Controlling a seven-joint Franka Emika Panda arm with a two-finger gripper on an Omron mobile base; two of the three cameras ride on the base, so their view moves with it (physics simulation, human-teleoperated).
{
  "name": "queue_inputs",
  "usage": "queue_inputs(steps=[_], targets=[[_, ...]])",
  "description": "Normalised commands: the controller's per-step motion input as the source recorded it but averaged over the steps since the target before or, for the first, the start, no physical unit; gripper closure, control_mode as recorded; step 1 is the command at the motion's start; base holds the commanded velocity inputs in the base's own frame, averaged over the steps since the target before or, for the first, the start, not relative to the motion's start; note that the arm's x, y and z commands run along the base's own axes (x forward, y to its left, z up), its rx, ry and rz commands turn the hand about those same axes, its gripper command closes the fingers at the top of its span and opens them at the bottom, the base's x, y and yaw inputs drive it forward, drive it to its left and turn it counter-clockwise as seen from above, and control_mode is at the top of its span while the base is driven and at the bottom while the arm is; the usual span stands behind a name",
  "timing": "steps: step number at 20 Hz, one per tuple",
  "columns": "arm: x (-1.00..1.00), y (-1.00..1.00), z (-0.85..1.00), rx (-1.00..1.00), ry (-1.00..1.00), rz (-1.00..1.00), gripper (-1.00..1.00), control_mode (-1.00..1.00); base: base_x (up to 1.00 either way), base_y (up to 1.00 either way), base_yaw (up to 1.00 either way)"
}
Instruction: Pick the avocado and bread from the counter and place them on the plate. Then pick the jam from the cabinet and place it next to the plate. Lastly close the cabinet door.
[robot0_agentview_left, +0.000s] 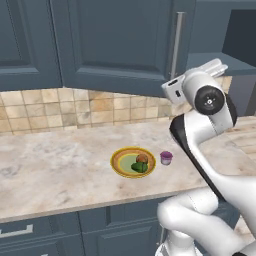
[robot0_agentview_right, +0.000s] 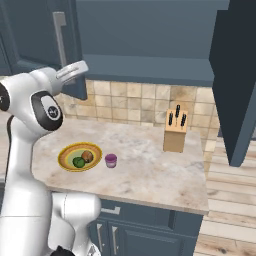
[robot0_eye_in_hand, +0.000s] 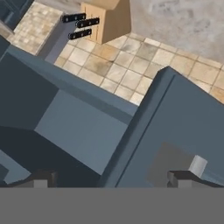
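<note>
Avocado and bread lie on the yellow plate on the counter, with the jam just beside it. Up at the open cabinet door, the gripper has its fingers spread apart, empty.

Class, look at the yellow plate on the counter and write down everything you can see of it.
The plate is round and shallow, with a yellow rim and a greenish centre. It lies flat on the pale marbled counter, near the front edge. On it rest a green avocado and a brown piece of bread, close together. A small purple jam jar stands just beside the plate, apart from its rim.
</note>
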Motion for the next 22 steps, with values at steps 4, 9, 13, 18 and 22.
queue_inputs(steps=[4,9,13,18,22], targets=[[0.64,-0.29,0.0,0.03,0.0,0.02,-1.0,-1.0,0.0,0.0,0.0],[0.63,-0.27,0.0,0.03,0.0,0.02,-1.0,-1.0,0.0,0.0,0.0],[0.59,-0.22,0.0,0.03,0.0,0.02,-1.0,-1.0,0.0,0.0,0.0],[0.53,-0.18,0.0,0.02,0.0,0.02,-1.0,-1.0,0.0,0.0,0.0],[0.55,-0.17,0.0,0.02,0.0,0.02,-1.0,-1.0,0.0,0.0,0.0]])
